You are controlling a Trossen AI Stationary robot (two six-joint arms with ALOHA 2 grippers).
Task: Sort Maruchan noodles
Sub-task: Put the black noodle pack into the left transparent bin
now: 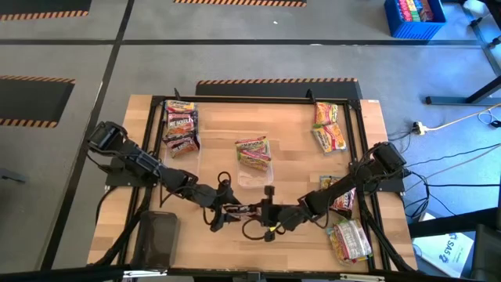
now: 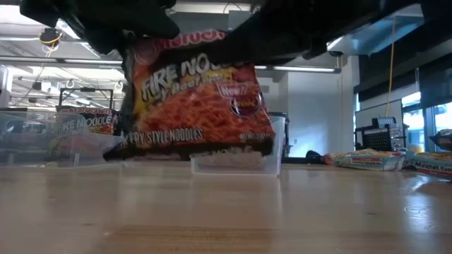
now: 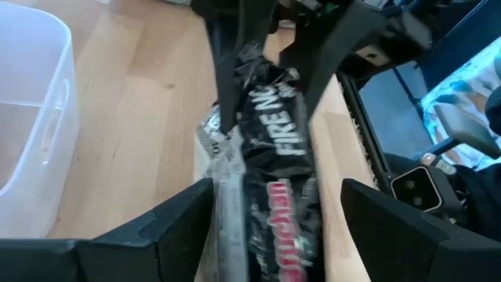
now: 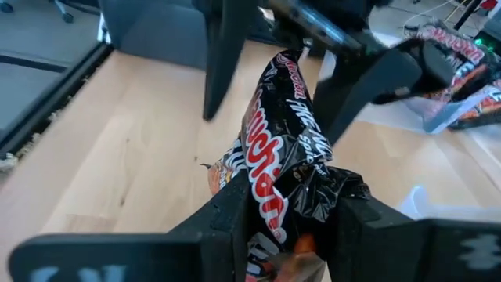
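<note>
A dark packet (image 4: 275, 168) hangs above the near counter (image 1: 235, 125), grasped by the right gripper (image 4: 288, 215); left gripper (image 3: 274, 207) fingers released around it. Far-left and centre piles look sorted; far-right and near-right packets (image 1: 348, 239) remain.

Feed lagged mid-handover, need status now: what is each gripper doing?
Left gripper: open, fingers either side of the dark Fire Noodle packet, not clamping it.
Right gripper: shut on that same packet.

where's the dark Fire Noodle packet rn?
High view: the dark packet is at the table's near-centre edge, between the open left gripper and the right gripper pinching it, below the clear tray.
</note>
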